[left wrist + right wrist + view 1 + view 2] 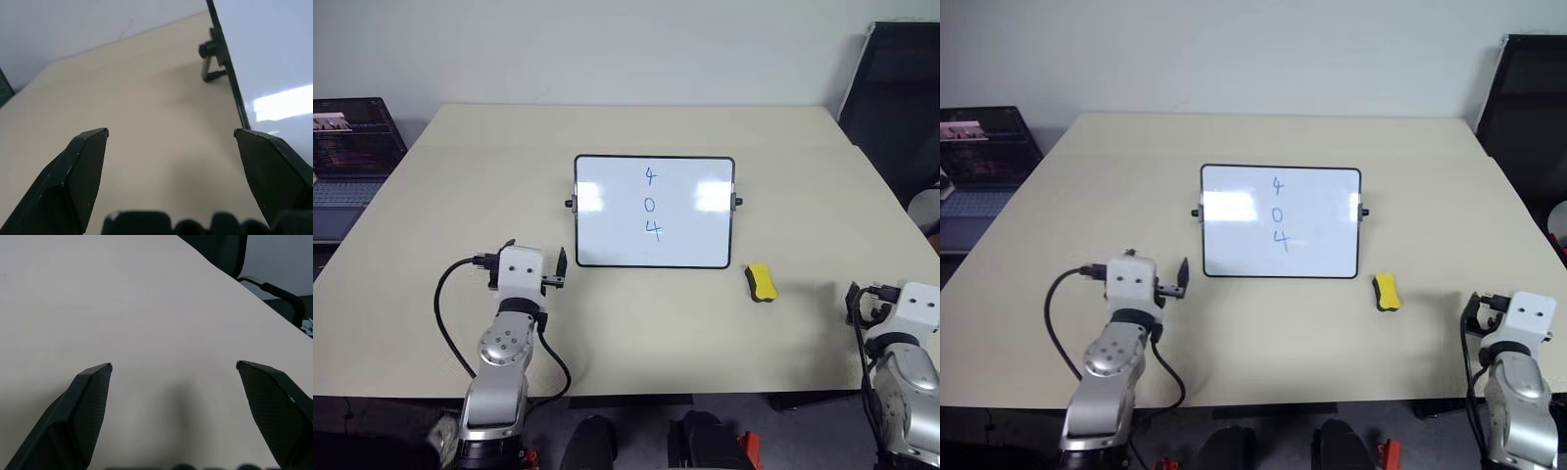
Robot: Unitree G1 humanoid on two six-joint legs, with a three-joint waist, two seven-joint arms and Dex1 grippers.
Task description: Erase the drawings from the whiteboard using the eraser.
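Nearest to me, low in the frame, my left hand sits at lower left with its black fingers spread wide and nothing between them, and my right hand is way over at the lower right edge, also spread wide and empty over bare counter. Next out, right of center, the eraser lies flat on the counter, a small yellow oblong block with a black underside, just beside the whiteboard's lower right corner but apart from it. The whiteboard stands propped at center frame, glossy white with a thin black frame, rounded corners and little knobs on both short sides. The drawings, blue marker 4, 0, 4, are stacked in a column near its middle, untouched. My worry: the board looks light and only leans on a thin stand, so pushing the eraser against it could tip it or slide it back, I'd guess. The eraser is low too, so my fingers might scrape the smooth matte counter and shove it away. Upper left, a dark laptop.
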